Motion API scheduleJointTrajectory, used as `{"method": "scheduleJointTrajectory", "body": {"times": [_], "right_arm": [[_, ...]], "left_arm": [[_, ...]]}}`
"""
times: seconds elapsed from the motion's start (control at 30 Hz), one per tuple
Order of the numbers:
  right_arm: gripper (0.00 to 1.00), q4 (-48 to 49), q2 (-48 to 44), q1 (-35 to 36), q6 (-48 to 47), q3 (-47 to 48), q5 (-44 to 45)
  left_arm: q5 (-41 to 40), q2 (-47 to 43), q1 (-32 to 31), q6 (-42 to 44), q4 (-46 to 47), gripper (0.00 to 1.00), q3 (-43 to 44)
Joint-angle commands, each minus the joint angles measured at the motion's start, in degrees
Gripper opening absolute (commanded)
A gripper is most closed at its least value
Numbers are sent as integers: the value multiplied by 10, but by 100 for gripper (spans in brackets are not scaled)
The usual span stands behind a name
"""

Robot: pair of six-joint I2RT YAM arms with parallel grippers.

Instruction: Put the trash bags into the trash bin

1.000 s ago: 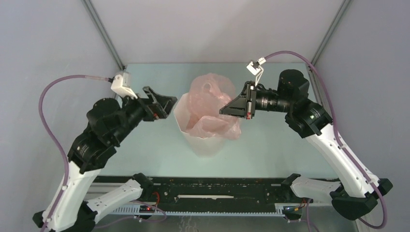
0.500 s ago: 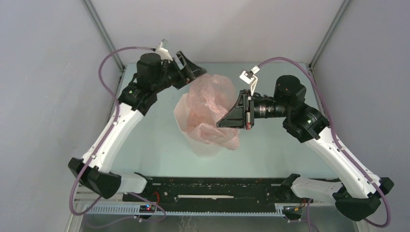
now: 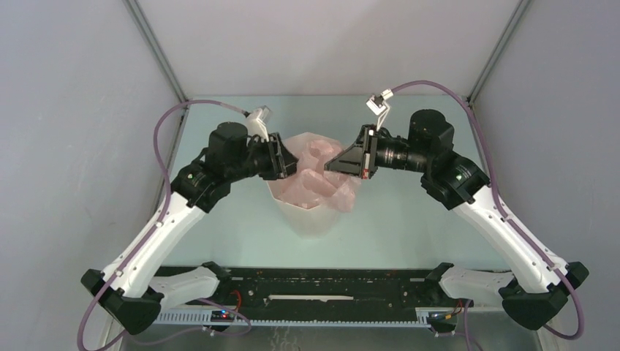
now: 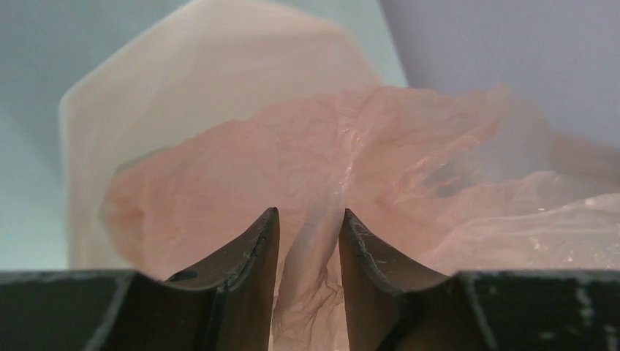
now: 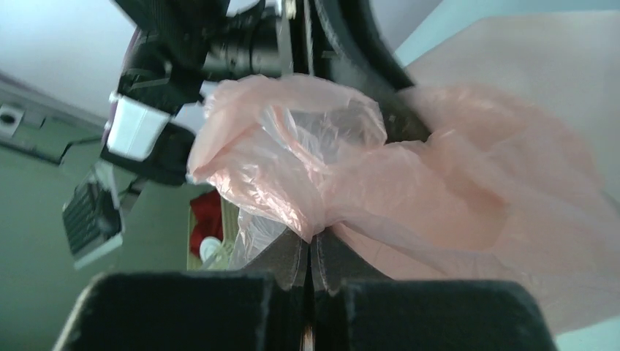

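The white faceted trash bin stands mid-table, with the pale-pink trash bag crumpled in and over its mouth. At the bin's left rim my left gripper has its jaws part-way apart. In the left wrist view a twisted fold of the bag runs between the left gripper's fingers, loose on one side, with the bin behind. My right gripper is over the bin's right rim. In the right wrist view it is shut on a gathered bit of the bag.
Grey walls and two slanted metal posts close in the table on three sides. A black rail with the arm bases runs along the near edge. The left arm shows close behind the bag in the right wrist view.
My left arm swung from the bin's far side down to its left rim, its jaws narrowing round a bag fold. The right gripper stayed shut on the bag, which sits lower in the bin.
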Motion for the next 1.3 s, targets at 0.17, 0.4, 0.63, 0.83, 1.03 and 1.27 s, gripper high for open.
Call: {"method": "scheduleJointTrajectory", "body": {"times": [0.17,0.4,0.63,0.83,1.03,1.27], "right_arm": [[0,26,72,-6,55,39,128],[0,-10,65,-3,40,52,150],[0,1,67,15,55,46,150],[0,12,69,24,68,47,152],[0,6,73,40,67,47,162],[0,-19,74,67,41,57,203]], "left_arm": [[-67,1,1,60,-87,54,75],[-94,-41,5,66,-122,84,125],[25,-131,-15,24,-9,85,18],[-55,-95,-82,-11,-27,54,-33],[-94,-53,-87,-12,-61,42,-11],[-87,-127,-87,-5,-46,85,57]]}}
